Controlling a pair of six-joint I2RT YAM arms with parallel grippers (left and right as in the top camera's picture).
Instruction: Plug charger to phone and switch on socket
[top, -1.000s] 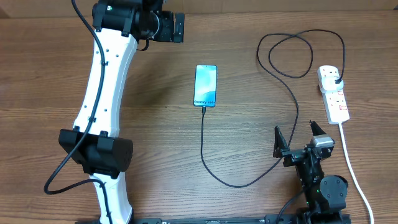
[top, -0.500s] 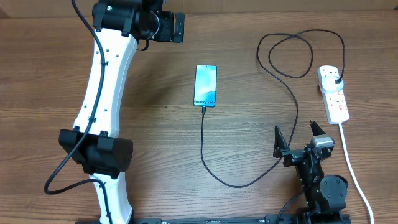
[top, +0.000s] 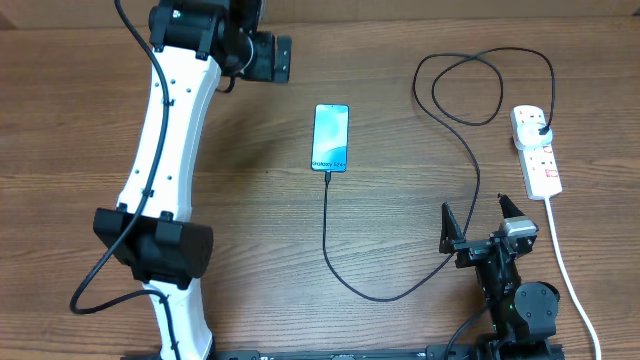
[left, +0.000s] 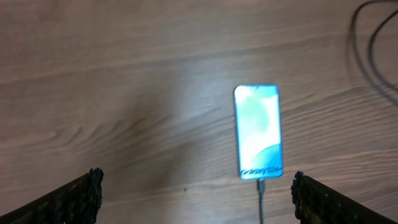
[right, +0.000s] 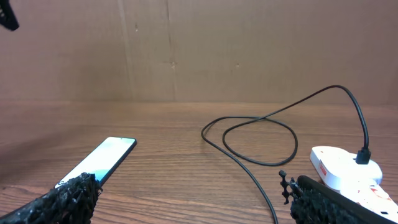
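Overhead view shows the phone (top: 331, 138) lying flat near the middle of the wooden surface (top: 250, 220), screen up. The tip of the thin black charger (top: 326, 230) meets the phone's near end, the end with the words on it. From there the charger runs toward the robot and bends to the right. It then goes up, makes a loop, and ends in a black plug (top: 540, 127) stuck in the far end of the white socket (top: 538, 160). The socket lies near the right edge. Its thick white cord (top: 565, 260) runs back toward the robot.

The right end effector (top: 474, 208) sits low, close to the robot's base. Its fingers are spread wide and hold nothing. The charger lies on the surface under the gap between them. The phone is well ahead and to its left. The socket is ahead and to its right, apart from it.

The left end effector (left: 197, 179) is up over the far side of the surface, to the left of the phone. Its fingers are spread wide too, with nothing between them. In the left wrist view the phone lies below it, nearer one finger than the other.

I cannot tell if the socket's switches are on.
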